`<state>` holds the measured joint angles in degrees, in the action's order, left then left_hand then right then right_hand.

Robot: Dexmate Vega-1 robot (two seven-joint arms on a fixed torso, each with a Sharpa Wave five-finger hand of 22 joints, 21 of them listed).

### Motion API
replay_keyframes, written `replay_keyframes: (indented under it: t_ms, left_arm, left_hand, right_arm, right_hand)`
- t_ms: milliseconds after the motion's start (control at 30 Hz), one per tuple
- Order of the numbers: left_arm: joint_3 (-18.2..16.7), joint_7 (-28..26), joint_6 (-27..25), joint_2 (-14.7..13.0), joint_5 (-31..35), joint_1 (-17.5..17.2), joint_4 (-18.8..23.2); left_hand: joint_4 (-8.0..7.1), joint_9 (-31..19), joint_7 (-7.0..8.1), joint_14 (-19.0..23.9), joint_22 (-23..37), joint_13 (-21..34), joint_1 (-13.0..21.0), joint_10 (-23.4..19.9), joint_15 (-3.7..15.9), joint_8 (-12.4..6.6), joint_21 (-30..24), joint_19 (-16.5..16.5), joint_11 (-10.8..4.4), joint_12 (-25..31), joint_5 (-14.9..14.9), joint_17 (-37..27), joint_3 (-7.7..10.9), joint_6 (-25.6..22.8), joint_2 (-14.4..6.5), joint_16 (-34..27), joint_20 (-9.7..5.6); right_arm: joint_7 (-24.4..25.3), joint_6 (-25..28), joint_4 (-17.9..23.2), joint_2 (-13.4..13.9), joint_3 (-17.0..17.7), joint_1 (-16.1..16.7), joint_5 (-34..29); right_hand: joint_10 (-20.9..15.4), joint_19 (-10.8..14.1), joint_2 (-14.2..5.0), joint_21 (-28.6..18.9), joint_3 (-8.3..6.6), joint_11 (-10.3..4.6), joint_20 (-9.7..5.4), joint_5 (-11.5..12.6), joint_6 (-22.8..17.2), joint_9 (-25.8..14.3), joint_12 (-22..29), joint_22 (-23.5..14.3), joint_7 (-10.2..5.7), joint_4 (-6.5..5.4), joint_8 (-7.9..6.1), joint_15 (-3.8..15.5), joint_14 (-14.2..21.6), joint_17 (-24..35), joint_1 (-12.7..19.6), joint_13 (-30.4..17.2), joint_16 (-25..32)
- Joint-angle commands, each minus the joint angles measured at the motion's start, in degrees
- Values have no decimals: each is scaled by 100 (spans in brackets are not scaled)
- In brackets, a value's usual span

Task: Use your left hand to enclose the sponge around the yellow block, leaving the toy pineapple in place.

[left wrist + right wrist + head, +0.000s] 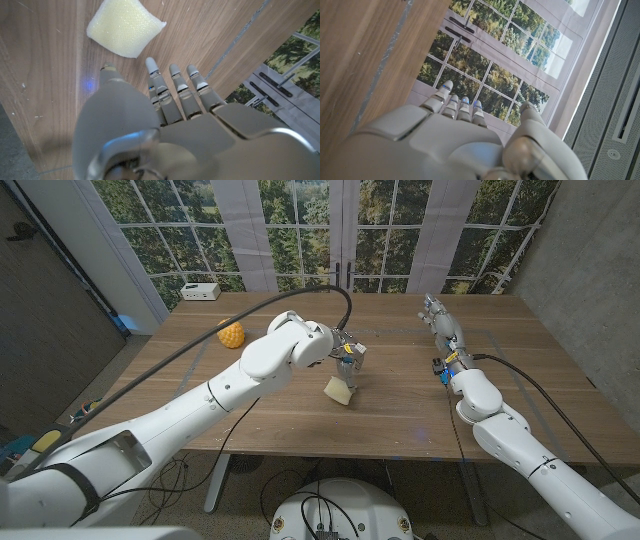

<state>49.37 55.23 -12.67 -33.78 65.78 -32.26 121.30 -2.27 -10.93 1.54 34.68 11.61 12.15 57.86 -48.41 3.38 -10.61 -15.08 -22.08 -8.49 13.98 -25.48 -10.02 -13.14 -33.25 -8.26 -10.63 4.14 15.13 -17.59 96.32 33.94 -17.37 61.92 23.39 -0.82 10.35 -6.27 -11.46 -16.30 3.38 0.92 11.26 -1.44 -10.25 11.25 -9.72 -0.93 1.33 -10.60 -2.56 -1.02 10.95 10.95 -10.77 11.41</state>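
Sitting at the far left: a white box (201, 291) is resting at the table's back edge near the window.
Toy pineapple (232, 335): it is lying on the wooden table (400, 400), left of centre, well apart from both hands.
Left arm: it is reaching in from the lower left corner across the table towards the middle.
Left hand (347, 362): it is hovering just above and behind the sponge; in the left wrist view (165, 125) its fingers (175, 85) are extending straight, side by side, holding nothing, with the tips stopping just short of the sponge.
Sponge (339, 390): the pale yellow pad is lying on the table near the centre, slightly bent; the left wrist view (125, 27) is showing it alone on the wood, apart from the fingertips.
Yellow block: I cannot tell where it is sitting.
Right hand (438, 318): it is stretching out over the table's right side, fingers pointing towards the window; the right wrist view (455, 125) is showing its fingers straight and close together, gripping nothing.
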Motion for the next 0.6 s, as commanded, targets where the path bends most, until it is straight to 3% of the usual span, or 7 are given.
replay_keyframes:
  t_ms: [33, 100, 167, 300, 500, 600]
  left_arm:
    - [227, 629, 113, 255, 348, 397, -434]
    - [167, 518, 208, 244, 132, 422, -499]
    - [204, 742, 213, 310, 38, 544, -597]
    - [380, 823, 314, 310, 201, 708, -666]
    - [480, 874, 403, 352, 219, 833, -866]
    - [527, 841, 545, 350, 81, 907, -1000]
  left_hand:
    - [-59, -11, -16, -348, 24, 51, -110, 578, 321, 82, 19, 141, 20, -177, 133, -20, -161, 474, 154, 53, 188]
    - [-60, -10, -52, -536, 21, 68, -155, 850, 245, 77, 61, 235, 48, -233, 148, -24, -300, 684, 343, 60, 254]
    - [-47, -10, -54, -723, 18, 86, -165, 1084, 189, 83, 87, 291, 50, -269, 129, -29, -406, 898, 492, 70, 294]
    - [-9, -11, -70, -981, 15, 97, -166, 1396, 80, 74, 133, 393, 87, -293, 51, -38, -562, 1183, 758, 70, 321]
    - [74, -14, 112, -1047, 13, 71, -11, 1456, 197, 14, 138, 400, -178, -238, -98, -43, -577, 1224, 879, 16, 309]
    - [101, -16, 199, -1059, 13, 63, 55, 1446, 229, 15, 136, 394, -227, -219, -150, -45, -566, 1259, 879, 7, 283]
  right_arm:
    - [-34, -42, -109, -15, 15, -20, 43]
    - [-15, -47, -112, -20, 20, -16, 36]
    - [-23, -66, -125, -22, 20, -15, 39]
    - [-1, -68, -138, -32, 17, -15, 25]
    - [40, -84, -165, -49, 8, -21, -21]
    - [68, -65, -166, -65, 5, -29, -23]
  right_hand:
    - [25, 61, -41, 13, -41, 4, -11, 19, 21, -9, 4, -22, -46, 1, -8, -12, 33, 5, -17, -22, 1]
    - [26, 60, -39, 14, -41, -6, -10, 19, 20, -9, 4, -22, -48, 1, -9, -12, 34, 5, -17, -22, 1]
    - [25, 61, -37, 14, -40, -7, -11, 19, 20, -9, 4, -22, -48, 1, -9, -18, 36, 5, -18, -22, 2]
    - [14, 60, -34, 15, -40, 0, -8, 19, 17, -9, 8, -22, -48, 1, -10, -12, 41, 5, -20, -22, 3]
    - [16, 61, -32, 16, -39, -4, -9, 19, 17, -9, 7, -22, -54, -2, -11, -13, 41, 6, -24, -22, 1]
    - [15, 61, -27, 16, -35, -4, -7, 17, 16, -9, 7, -22, -49, -5, -11, -19, 39, 7, -30, -22, 1]
